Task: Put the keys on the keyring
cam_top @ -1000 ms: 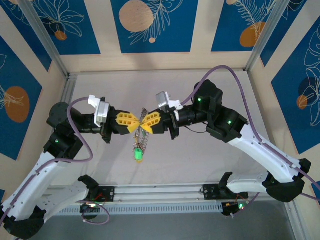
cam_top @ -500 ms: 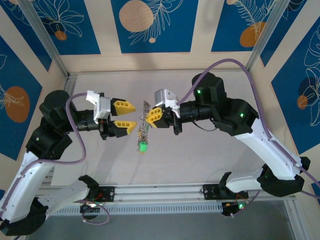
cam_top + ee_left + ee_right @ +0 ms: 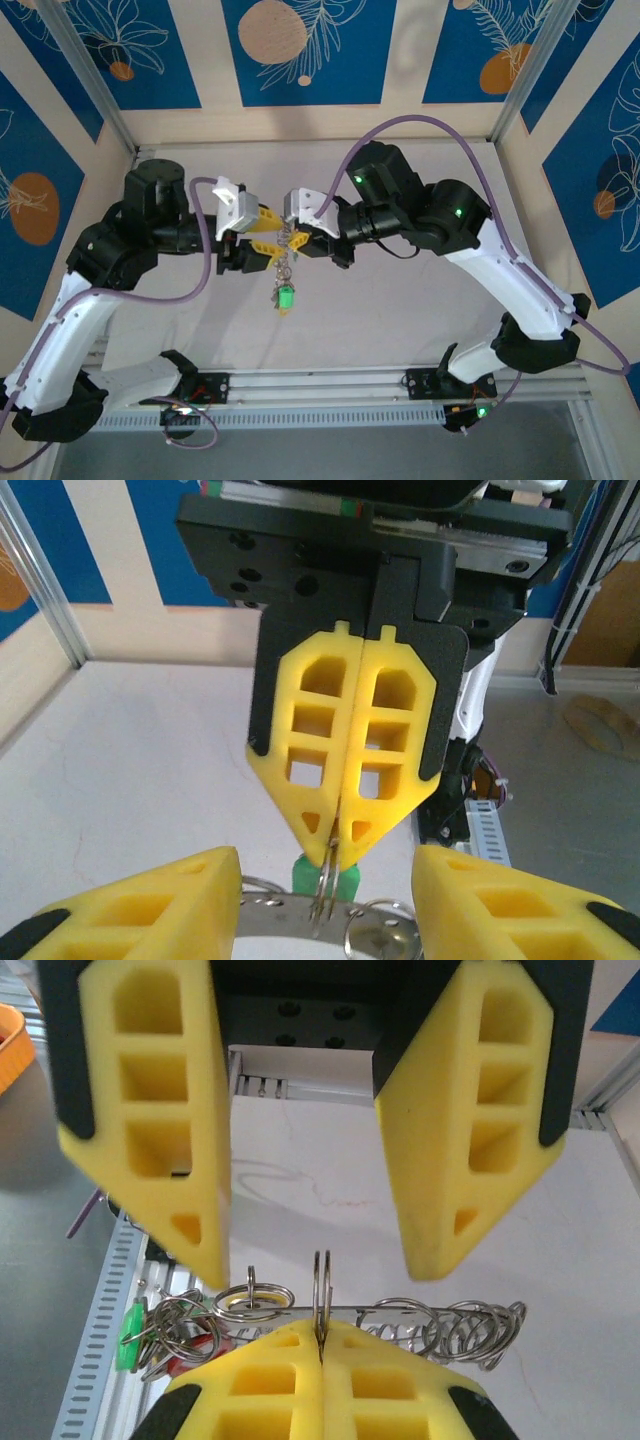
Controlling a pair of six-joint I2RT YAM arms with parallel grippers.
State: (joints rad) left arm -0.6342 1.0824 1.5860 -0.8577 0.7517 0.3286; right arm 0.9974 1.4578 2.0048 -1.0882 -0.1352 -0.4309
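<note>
**Above the table's middle: keyring pinched by the right gripper, left gripper open around it**

Between the 2 grippers, clear of the table [image 3: 430, 310], hangs the keyring [image 3: 289, 244], a grey coil of wire loops. From its lower end dangle the keys [image 3: 285, 298], the green head lowest in the top view.

In the right wrist view the keyring [image 3: 321, 1290] shows 1 upright loop standing edge-on, with a flat metal strip running sideways behind it. Stacked loops sit to the right of that loop. A tangle of rings with a green head, and what seems to be a red one, sits to its left.

The right gripper [image 3: 320, 1355] is closed, its 2 yellow fingertips pressed together on that upright loop. The left wrist view shows the same pinch from the other side.

The left gripper [image 3: 267, 237] faces it tip to tip with its jaws parted. Its fingers [image 3: 160, 1150] stand 1 on each side of the pinched loop, and neither touches the metal. Both arms reach inward from the table's near edge.
</note>
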